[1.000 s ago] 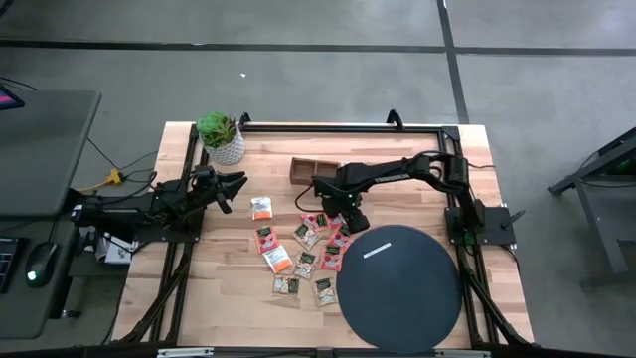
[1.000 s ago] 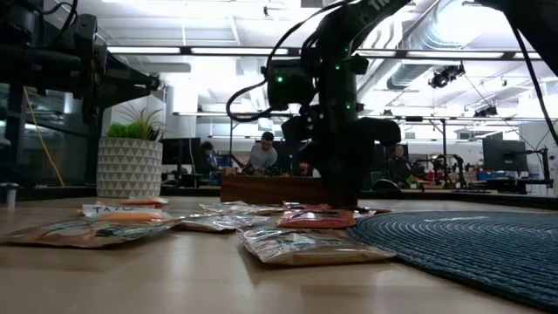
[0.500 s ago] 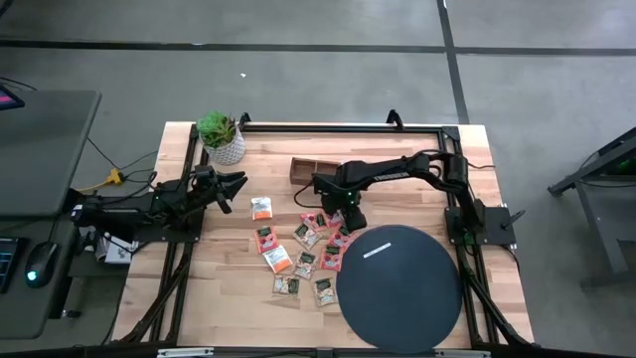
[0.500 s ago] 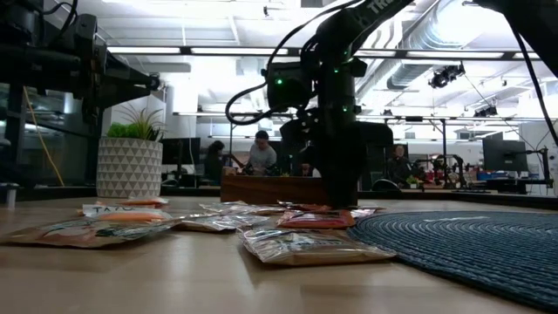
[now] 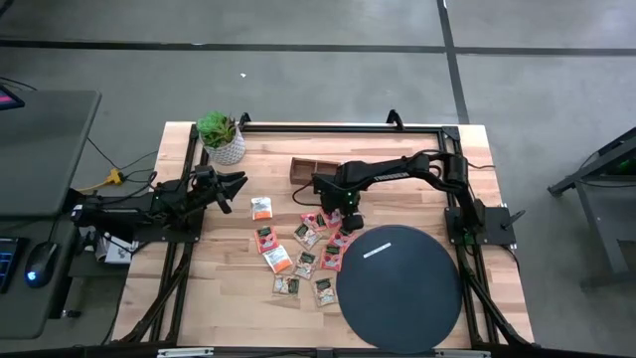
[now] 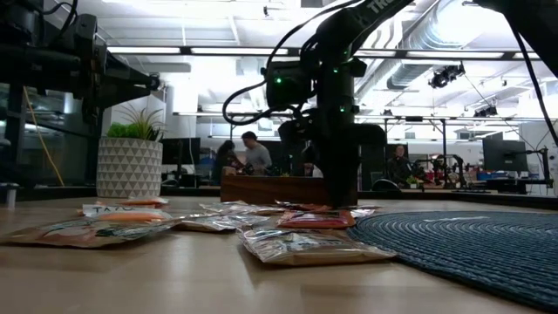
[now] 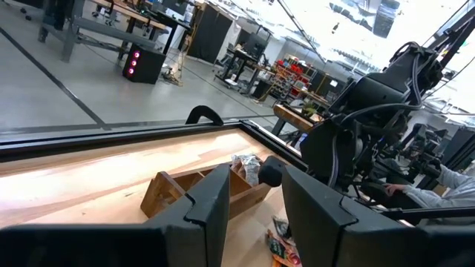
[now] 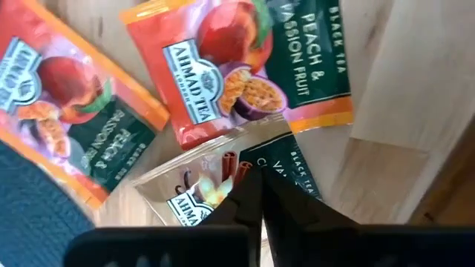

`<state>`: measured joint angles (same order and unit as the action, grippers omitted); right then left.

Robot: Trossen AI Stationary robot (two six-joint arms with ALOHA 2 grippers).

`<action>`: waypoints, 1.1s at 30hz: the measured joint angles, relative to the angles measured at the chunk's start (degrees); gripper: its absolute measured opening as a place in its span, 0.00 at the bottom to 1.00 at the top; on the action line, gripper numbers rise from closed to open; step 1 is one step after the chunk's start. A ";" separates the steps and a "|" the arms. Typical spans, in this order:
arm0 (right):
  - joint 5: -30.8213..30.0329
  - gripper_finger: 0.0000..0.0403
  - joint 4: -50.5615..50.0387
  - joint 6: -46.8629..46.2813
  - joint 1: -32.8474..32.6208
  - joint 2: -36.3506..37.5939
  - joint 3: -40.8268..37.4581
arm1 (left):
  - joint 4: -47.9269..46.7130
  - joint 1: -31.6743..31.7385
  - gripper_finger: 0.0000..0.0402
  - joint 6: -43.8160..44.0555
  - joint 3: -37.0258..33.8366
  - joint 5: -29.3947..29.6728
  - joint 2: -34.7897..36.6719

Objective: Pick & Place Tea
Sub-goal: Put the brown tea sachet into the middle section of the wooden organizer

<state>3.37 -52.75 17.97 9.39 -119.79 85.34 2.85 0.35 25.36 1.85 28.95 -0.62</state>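
Several small tea sachets [image 5: 303, 254] lie flat on the wooden table between the wooden tray [image 5: 313, 169] and the black disc [image 5: 397, 283]. My right gripper [image 5: 348, 217] points down among them and is shut on a silvery white and dark green sachet [image 8: 197, 189]. That sachet lies beside two orange peach sachets [image 8: 245, 59] [image 8: 67, 111]. At the table's left side my left gripper [image 5: 238, 184] hovers open with nothing between its fingers [image 7: 215, 200]. My right gripper [image 8: 258, 194] pinches the silvery sachet between its two shut fingers, close to the sachet's edge [image 8: 234, 159] that borders the orange sachet. The fingers come from above, pointing down. The sachet still lies on the table, its foil flat.
A potted plant [image 5: 221, 137] stands at the far left corner. The black disc's rim [image 8: 30, 200] lies close beside the held sachet. Bare wood shows along the table's near left part [image 5: 224, 298]. People move in the room behind the table [image 6: 248, 157].
My right gripper has shut its fingers on the silvery sachet while standing over the same spot among the sachets. The sachets have not shifted.
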 joint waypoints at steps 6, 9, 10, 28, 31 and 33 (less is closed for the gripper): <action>-0.96 0.06 -0.37 0.27 -0.52 0.22 0.22 | 0.00 0.01 0.31 0.00 0.00 0.00 0.00; -1.15 0.11 -0.55 0.61 -1.19 0.22 0.22 | 0.00 0.00 0.31 0.01 0.01 0.00 0.01; -1.31 0.13 -0.60 0.95 -1.39 0.37 0.22 | 0.00 0.00 0.31 0.01 0.01 0.01 0.00; -5.68 0.42 -1.06 18.21 -1.13 2.38 -0.02 | 0.00 0.01 0.31 0.02 0.00 0.00 0.02; -7.02 0.46 -0.96 18.97 -0.78 2.36 -0.02 | 0.00 0.00 0.31 0.01 0.00 0.01 0.02; -7.10 0.48 -0.95 20.26 -0.71 2.36 -0.02 | 0.00 0.01 0.31 0.02 0.01 0.00 0.01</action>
<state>-3.73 -53.70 38.23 8.68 -117.43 85.32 2.85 0.36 25.39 1.86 28.95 -0.62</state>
